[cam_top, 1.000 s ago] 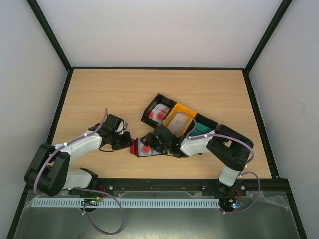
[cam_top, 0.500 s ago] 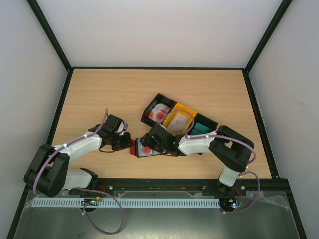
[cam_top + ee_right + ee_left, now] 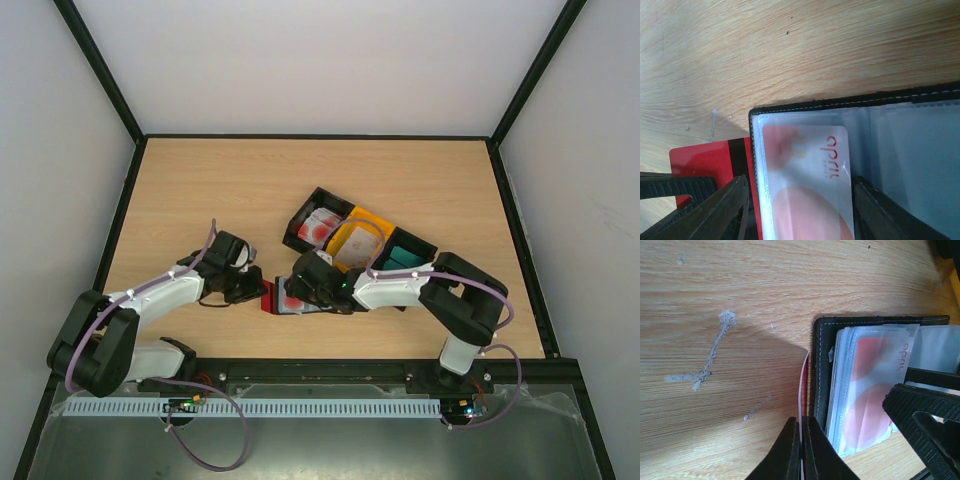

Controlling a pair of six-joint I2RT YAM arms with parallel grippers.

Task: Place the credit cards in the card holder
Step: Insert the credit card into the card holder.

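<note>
- The left pincer is clamped tight on a red card, which its own view shows edge-on as a thin line just beside the holder.
- The right pincer stands wide, with one finger on each side of the holder's clear sleeve. A red-and-white card sits in that sleeve. I cannot tell whether the fingers press on it.
- The holder lies open on the table, between the two pincers and near the bins.
- The right wrist view shows the red card's flat face and its black stripe, meeting the holder's stitched edge.
- The left wrist view shows pale scuffs on the wood, and a right finger over the sleeve.
- Only the top view shows the bins, with more cards in them.
</note>
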